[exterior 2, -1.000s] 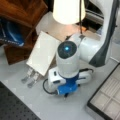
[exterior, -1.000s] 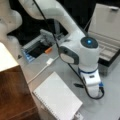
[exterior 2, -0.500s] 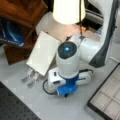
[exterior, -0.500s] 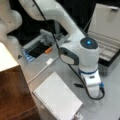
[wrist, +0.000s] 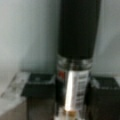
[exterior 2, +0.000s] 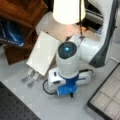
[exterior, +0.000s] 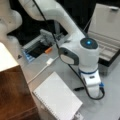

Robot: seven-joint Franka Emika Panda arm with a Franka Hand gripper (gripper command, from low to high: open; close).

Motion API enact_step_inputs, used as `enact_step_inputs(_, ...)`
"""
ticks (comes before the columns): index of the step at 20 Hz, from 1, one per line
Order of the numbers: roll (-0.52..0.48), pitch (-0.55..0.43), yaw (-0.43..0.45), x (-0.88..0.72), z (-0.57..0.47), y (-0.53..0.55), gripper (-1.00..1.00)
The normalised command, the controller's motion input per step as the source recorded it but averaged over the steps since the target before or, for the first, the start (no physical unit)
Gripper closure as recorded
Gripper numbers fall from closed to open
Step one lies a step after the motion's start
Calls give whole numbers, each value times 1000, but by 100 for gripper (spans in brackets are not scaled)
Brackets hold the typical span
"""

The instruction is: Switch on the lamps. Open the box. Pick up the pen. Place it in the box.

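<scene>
Pen still between pincer pads on table; the pads have closed in.

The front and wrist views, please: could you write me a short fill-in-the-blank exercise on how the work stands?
In a front view, the lamp is ___.
In a front view, the lid of the box stands ___.
In the wrist view, the ___ lies between the fingers of the gripper.
Missing words: lit; open; pen.

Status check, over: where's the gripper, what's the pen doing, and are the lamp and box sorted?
Gripper down at table, pads either side of pen. Lamp lit. Box open, tray showing. Notebook lies close by, not blocking.
</scene>
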Motion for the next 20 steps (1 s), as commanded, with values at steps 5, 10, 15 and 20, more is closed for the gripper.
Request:
enact_step_inputs(5, -73, -119, -63, -211, -45, 114, 100)
enact_step_inputs(10, -42, -19, -141, -278, 198, 149, 100)
enact_step_inputs(15, -13, 14, -201, -266, 319, 127, 100)
enact_step_inputs(20, 7, -1, -247, -181, 301, 35, 100)
